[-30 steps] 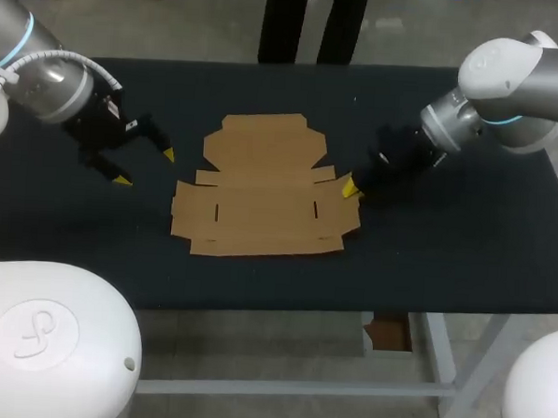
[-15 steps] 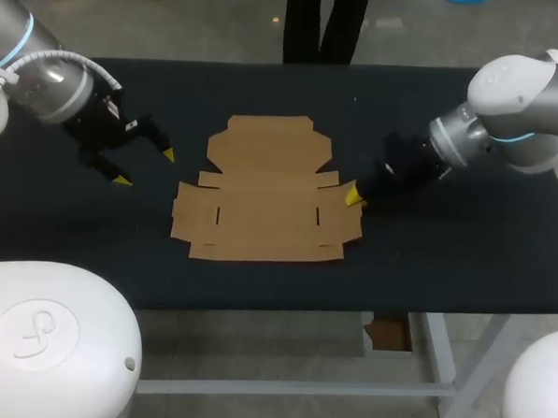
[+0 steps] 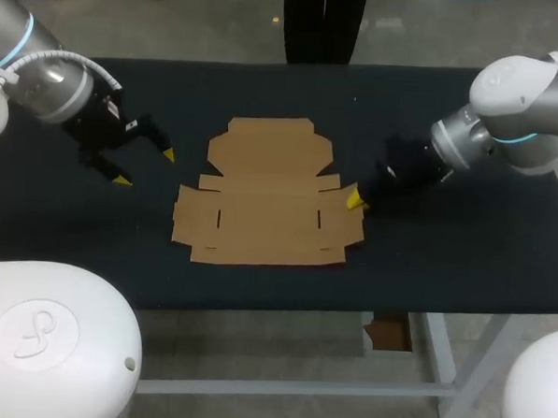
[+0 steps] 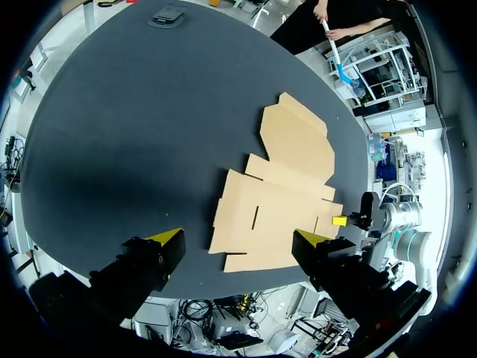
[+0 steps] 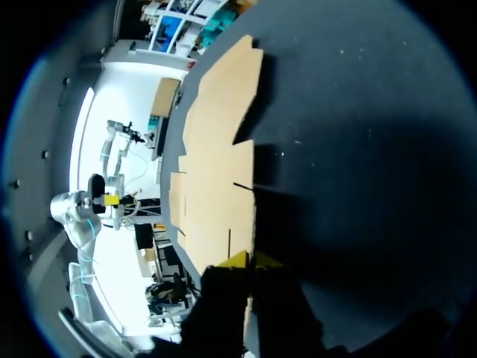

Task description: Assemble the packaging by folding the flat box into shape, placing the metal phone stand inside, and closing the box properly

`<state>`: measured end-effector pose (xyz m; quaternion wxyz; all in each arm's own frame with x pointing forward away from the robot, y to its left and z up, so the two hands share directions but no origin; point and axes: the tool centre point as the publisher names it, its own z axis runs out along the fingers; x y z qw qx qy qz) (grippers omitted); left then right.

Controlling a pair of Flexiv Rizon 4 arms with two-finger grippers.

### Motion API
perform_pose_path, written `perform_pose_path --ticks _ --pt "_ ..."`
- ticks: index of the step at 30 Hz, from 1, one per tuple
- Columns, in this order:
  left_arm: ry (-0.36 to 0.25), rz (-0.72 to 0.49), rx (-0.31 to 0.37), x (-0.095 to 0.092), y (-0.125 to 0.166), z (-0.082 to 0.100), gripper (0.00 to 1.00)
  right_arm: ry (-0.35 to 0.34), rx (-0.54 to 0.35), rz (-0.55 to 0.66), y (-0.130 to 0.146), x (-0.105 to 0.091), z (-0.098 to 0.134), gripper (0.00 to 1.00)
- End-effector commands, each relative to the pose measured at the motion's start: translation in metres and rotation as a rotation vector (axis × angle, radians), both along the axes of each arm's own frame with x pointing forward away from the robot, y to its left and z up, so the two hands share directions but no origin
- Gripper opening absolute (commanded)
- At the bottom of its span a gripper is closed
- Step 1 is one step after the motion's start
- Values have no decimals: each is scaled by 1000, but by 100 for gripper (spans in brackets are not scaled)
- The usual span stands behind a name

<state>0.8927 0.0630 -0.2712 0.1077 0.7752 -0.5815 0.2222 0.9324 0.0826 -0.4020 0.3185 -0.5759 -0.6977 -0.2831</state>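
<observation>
The flat brown cardboard box point(image 3: 266, 194) lies unfolded on the black table point(image 3: 464, 247), its lid panel pointing to the far side. It also shows in the left wrist view point(image 4: 279, 194) and the right wrist view point(image 5: 216, 171). My right gripper point(image 3: 354, 199) is at the box's right side flap, shut on the flap's edge, which runs in between its yellow tips point(image 5: 250, 261). My left gripper point(image 3: 145, 166) hangs open a little left of the box, apart from it, with nothing between its fingers point(image 4: 240, 240). A small grey metal object point(image 4: 170, 13), possibly the phone stand, lies by the far table edge.
Bare black tabletop surrounds the box on every side. The table's front edge point(image 3: 283, 303) runs close below the box. In the head view two white rounded robot housings point(image 3: 47, 342) cover the near corners.
My right gripper has drawn slightly right and toward the front edge, and the box has shifted a little with it. The left arm has not moved.
</observation>
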Motion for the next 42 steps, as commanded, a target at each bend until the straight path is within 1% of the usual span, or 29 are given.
perform_pose_path --ticks 1,4,5,6,9,11,16,21,27,29,34,37,38,39,40,41,42 --pt "3 1 5 0 0 1 100 4 8 4 -2 1 -1 0" --pt "3 1 5 0 0 1 100 7 10 3 -3 1 -2 0" --pt "3 1 5 0 0 1 100 8 10 2 -4 0 -1 47" --pt "3 1 5 0 0 1 100 10 10 2 -4 0 -1 100" --pt "3 1 5 0 0 1 100 8 13 -17 -10 -2 4 100" --pt "3 1 5 0 0 1 100 2 12 -27 -16 -4 11 100" --pt "3 1 5 0 0 1 100 -25 -7 -38 -25 -7 31 100" --pt "3 1 5 0 0 1 100 -69 -36 -62 -41 -7 49 100" --pt "3 1 5 0 0 1 100 -136 -57 -103 -60 -5 71 100" --pt "3 1 5 0 0 1 100 -170 -57 -116 -67 -4 77 100" --pt "-10 -36 11 8 -1 1 100 -237 -69 -160 -84 -2 92 100" --pt "-20 -53 8 13 -1 -1 100 -272 -67 -173 -89 0 97 100" --pt "-23 -59 6 15 -1 -1 93 -283 -63 -175 -89 0 98 100" --pt "-28 -77 0 16 0 -2 73 -296 -65 -175 -90 1 100 100" --pt "-34 -77 -1 18 0 -2 42 -302 -67 -181 -90 1 101 97" --pt "-35 -76 -1 20 1 -2 20 -311 -70 -182 -91 2 102 89" --pt "-38 -83 -4 21 1 -2 0 -325 -65 -181 -91 2 103 82"
